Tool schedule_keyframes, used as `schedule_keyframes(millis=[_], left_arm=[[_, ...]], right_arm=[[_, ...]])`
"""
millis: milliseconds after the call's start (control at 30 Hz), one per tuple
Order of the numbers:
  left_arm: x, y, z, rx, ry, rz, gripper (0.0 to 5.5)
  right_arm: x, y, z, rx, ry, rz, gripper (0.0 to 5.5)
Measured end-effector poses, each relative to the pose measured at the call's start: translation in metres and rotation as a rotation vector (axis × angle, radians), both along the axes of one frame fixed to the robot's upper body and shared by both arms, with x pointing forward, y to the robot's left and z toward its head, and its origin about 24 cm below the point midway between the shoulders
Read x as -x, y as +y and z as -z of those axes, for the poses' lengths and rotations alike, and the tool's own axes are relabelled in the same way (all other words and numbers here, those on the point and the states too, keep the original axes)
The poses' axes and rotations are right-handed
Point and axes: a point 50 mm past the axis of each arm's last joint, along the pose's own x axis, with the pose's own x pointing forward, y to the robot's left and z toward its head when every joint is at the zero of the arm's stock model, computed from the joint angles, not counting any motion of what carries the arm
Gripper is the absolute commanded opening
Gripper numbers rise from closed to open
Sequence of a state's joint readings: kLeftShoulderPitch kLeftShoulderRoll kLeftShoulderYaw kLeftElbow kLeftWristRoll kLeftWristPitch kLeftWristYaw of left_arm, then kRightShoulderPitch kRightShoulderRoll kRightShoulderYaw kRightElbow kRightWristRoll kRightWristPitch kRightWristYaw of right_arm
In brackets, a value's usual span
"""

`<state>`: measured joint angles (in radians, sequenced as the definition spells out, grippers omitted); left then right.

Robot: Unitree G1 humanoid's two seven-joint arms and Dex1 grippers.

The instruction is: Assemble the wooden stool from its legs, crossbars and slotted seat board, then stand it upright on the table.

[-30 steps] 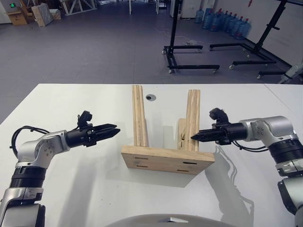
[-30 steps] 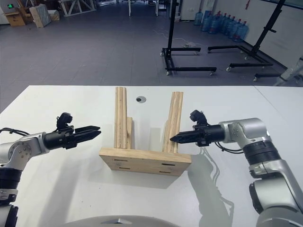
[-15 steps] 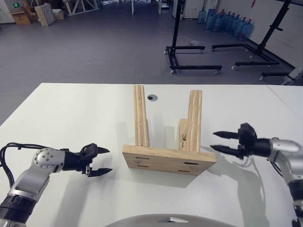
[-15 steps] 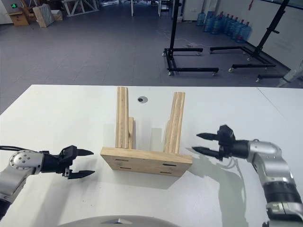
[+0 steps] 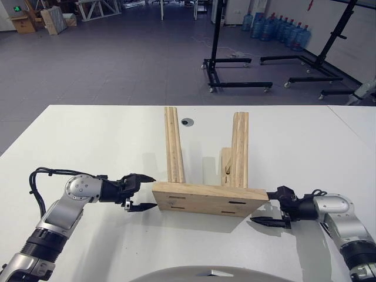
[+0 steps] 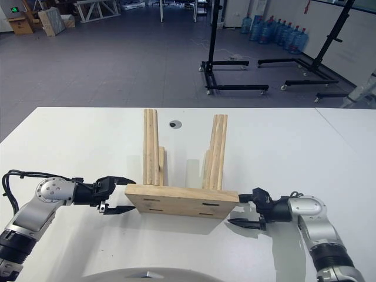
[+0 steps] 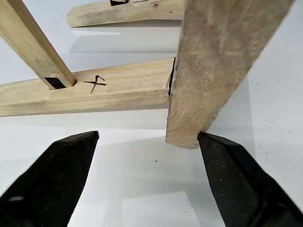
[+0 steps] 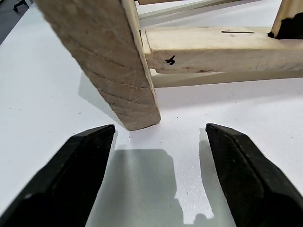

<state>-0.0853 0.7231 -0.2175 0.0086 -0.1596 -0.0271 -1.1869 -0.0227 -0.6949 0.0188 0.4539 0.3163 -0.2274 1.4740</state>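
A white desk (image 5: 82, 135) has a small round cable hole (image 5: 187, 121) near its far edge. Beyond it, on the grey floor (image 5: 117, 59), black wheeled stands (image 5: 241, 84) sit far right, with blue water jugs (image 5: 282, 30) behind them and cardboard boxes (image 5: 23, 22) far left.

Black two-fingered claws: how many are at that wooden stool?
2. The left gripper is open at the pale wooden seat board's left end, the right gripper open at its right end.
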Motion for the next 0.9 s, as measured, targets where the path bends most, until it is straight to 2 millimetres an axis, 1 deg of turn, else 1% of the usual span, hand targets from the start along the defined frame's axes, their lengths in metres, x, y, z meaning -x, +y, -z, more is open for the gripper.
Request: schedule_keyframes(millis=[133, 267, 367, 533, 600, 733, 900], left_arm=[[-0.001, -0.003, 0.001, 0.012, 0.018, 0.009, 3.84], [-0.006, -0.016, -0.003, 0.057, 0.004, 0.028, 3.84], [-0.006, -0.019, -0.006, 0.067, 0.000, 0.037, 3.84], [0.000, -0.013, -0.003, 0.039, 0.015, 0.031, 3.84], [0.000, -0.014, -0.003, 0.045, 0.014, 0.029, 3.84], [-0.004, -0.021, -0.003, 0.076, 0.001, 0.024, 3.20], [-0.003, -0.022, 0.000, 0.081, 0.020, 0.037, 2.42]], right_arm=[[-0.004, 0.004, 0.006, -0.025, -0.019, 0.008, 3.53], [-0.008, 0.004, 0.010, -0.035, -0.045, -0.001, 3.53], [-0.010, 0.005, 0.010, -0.038, -0.047, -0.011, 3.53], [-0.012, 0.009, 0.005, -0.040, -0.069, -0.033, 3.53], [-0.013, 0.010, 0.004, -0.044, -0.063, -0.033, 3.53], [-0.014, 0.013, 0.002, -0.054, -0.077, -0.043, 2.84], [-0.016, 0.018, -0.002, -0.079, -0.070, -0.073, 1.92]])
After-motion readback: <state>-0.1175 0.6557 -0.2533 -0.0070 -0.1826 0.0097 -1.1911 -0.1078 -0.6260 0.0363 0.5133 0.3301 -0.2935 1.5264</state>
